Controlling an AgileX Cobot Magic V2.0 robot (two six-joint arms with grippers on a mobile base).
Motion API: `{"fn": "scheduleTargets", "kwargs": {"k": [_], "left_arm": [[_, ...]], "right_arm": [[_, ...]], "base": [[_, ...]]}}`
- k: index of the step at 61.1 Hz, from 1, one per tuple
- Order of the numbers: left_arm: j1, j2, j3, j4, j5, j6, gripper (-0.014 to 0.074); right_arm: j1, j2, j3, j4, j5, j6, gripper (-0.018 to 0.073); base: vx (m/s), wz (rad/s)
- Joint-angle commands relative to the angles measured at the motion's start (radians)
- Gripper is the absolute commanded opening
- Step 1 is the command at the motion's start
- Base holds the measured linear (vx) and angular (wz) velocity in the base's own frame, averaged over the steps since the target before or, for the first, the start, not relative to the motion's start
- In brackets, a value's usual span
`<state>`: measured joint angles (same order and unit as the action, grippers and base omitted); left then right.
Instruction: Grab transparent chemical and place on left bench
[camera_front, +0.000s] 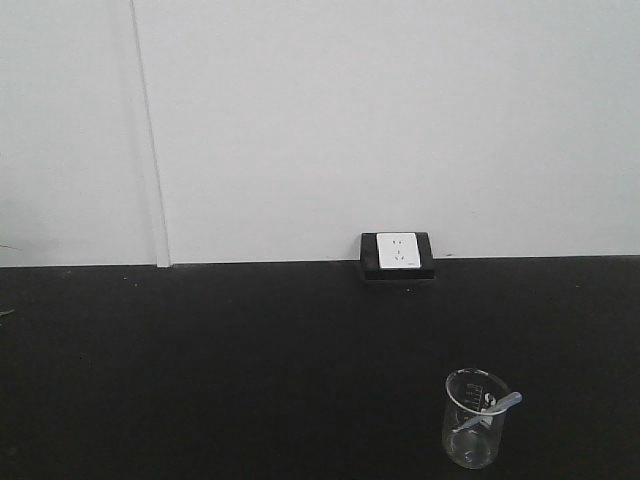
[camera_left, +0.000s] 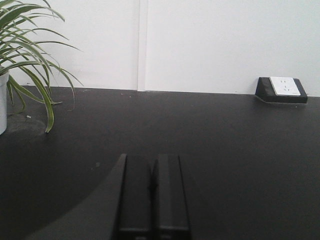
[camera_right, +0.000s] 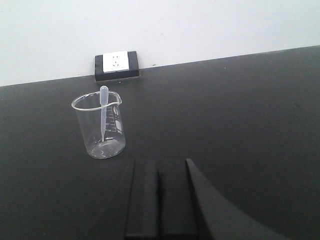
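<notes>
A black worktop (camera_front: 200, 350) runs back to a white wall (camera_front: 400, 100). A white socket (camera_front: 398, 251) in a black housing sits where the two meet. A vertical seam (camera_front: 148, 130) splits the wall left of the socket. In the left wrist view a plant (camera_left: 30, 55) droops long green leaves over the worktop's left end. Its white pot (camera_left: 2, 102) is cut off by the frame edge. A clear beaker (camera_front: 474, 430) stands on the worktop nearer the camera than the socket and a little right of it, well apart from it. Only worktop lies between the beaker and the right gripper (camera_right: 159, 167).

Each gripper shows only in its own wrist view, as two dark finger ends rising from the bottom edge. The beaker's printed scale is too small to read. The lower end of the pipette (camera_front: 490, 410) blurs behind the glass, so it may or may not hold liquid.

The pipette stands inside the beaker. Its tip is down near the bottom, and its bulb leans on the rim and pokes above it. In the front view it tilts to the right. In the right wrist view it looks nearly upright.

The right gripper's fingers are pressed together with nothing between them. The beaker and pipette are ahead of it and off to its left, apart from it. The left gripper (camera_left: 153, 162) is likewise pressed together on nothing, facing the wall between plant and socket. Its view does not place the pipette.
</notes>
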<state>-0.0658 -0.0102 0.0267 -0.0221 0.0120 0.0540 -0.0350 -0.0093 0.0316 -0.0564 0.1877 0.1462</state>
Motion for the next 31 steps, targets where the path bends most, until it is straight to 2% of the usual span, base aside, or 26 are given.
{"fn": "scheduleTargets", "kwargs": {"k": [1,31], "left_arm": [[-0.002,-0.019,0.016,-0.001,-0.078,-0.008,-0.0003],[-0.002,-0.019,0.016,-0.001,-0.078,-0.008,-0.0003]], "right_arm": [[-0.005,-0.005,0.004,-0.006,-0.087,-0.003,-0.0007],[-0.005,-0.005,0.004,-0.006,-0.087,-0.003,-0.0007]], "base": [[0.0,0.0],[0.0,0.0]]}}
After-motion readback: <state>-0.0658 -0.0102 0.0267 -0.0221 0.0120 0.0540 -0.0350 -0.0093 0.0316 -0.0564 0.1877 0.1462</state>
